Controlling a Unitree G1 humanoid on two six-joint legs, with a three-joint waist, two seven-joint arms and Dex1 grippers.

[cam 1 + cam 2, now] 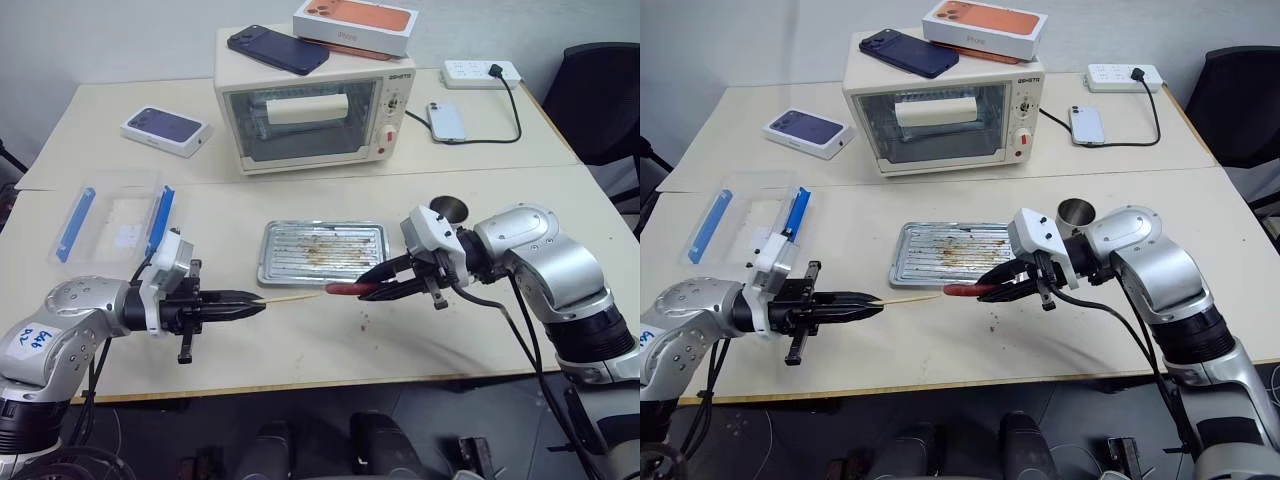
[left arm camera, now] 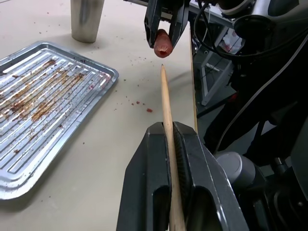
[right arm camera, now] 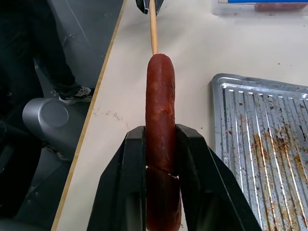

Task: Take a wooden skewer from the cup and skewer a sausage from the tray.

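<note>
The sausage (image 3: 160, 120) hangs above the table in front of the tray (image 1: 275, 262), clamped lengthwise between the 2 fingers of the right gripper (image 1: 385, 288). Its free end points toward the robot's left. It looks soft and a little greasy, with a small crack in the skin near the pinch, so I judge that a harder squeeze would split it and a looser one would let it slide back under the push. Holding it near the rear half, as now, leaves the front end clear for the point.

The wooden skewer (image 2: 166, 103) is pinched in the closed left gripper (image 1: 245, 303) and sticks out level toward the sausage. Its tip sits just at the sausage's end face; in the left wrist view a slight gap seems to remain, and I cannot tell whether it has begun to enter. The stick is thin, light and stiff, but I expect it would bow or snap if pushed off-axis. The grip near its blunt end leaves a long free length.

Beyond the right arm stands the cup (image 1: 447, 210), just past the tray's corner. The tray itself holds grease stains and crumbs. Farther back sit a toaster oven (image 1: 310, 110) and a clear plastic box (image 1: 115, 215).
</note>
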